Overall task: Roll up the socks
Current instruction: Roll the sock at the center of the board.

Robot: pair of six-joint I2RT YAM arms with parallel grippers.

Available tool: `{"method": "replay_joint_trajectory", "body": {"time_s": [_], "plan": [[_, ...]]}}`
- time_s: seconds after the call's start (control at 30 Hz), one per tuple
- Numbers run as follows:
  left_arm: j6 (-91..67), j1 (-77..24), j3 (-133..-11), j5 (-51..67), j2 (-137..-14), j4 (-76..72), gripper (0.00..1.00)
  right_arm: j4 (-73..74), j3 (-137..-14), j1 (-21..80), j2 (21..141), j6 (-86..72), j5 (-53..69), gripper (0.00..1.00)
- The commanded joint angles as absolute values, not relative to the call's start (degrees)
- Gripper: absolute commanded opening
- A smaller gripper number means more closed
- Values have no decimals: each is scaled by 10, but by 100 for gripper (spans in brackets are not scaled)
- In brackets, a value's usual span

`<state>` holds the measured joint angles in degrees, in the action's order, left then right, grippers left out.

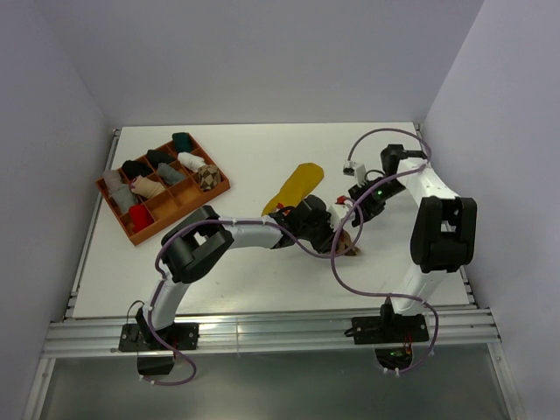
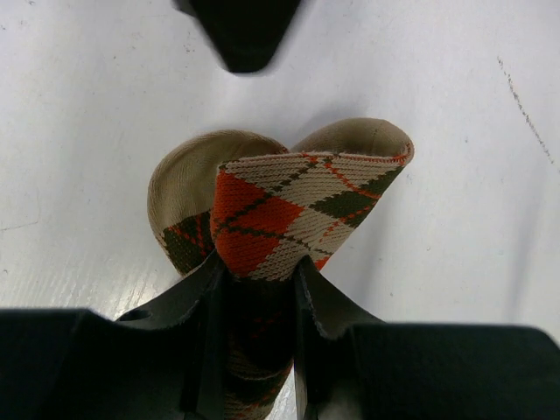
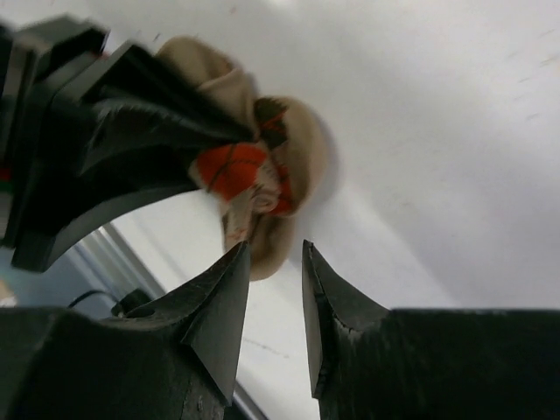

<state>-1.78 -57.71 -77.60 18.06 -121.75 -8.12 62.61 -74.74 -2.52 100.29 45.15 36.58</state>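
Note:
My left gripper [image 2: 260, 267] is shut on the orange-brown-cream argyle sock [image 2: 289, 206], which is folded into a bundle with its cream inside showing, just above the white table. In the top view this sock [image 1: 351, 248] sits at the middle right under both grippers. My right gripper [image 3: 276, 249] is open a little and empty, its fingertips just short of the sock [image 3: 262, 175]. The mustard yellow sock [image 1: 296, 185] lies flat behind my left gripper [image 1: 335, 234]. A brown-and-cream argyle bundle [image 1: 206, 176] sits in the tray.
An orange compartment tray [image 1: 181, 215] at the back left holds several small bundles in black, grey, white, teal and red. The right arm's purple cable [image 1: 337, 262] loops over the table beside the sock. Grey walls close in on three sides.

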Motion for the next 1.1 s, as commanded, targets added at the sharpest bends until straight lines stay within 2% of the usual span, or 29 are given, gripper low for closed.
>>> {"method": "replay_joint_trajectory", "body": {"time_s": [0.0, 0.13, 0.4, 0.7, 1.07], "plan": [[-41, -578, -756, 166, -1256, 5, 0, 693, -727, -23, 973, 508, 384, 38], [-47, -577, -764, 162, -1259, 4, 0, 717, -695, -22, 969, 552, 368, 47], [-50, -575, -775, 152, -1261, 7, 0, 747, -666, -22, 979, 593, 352, 49], [-60, -576, -745, 101, -1232, -44, 0, 716, -668, -22, 1028, 517, 337, 47], [-76, -596, -722, -23, -1216, -76, 0, 736, -750, -68, 1103, 422, 373, 55]]}}
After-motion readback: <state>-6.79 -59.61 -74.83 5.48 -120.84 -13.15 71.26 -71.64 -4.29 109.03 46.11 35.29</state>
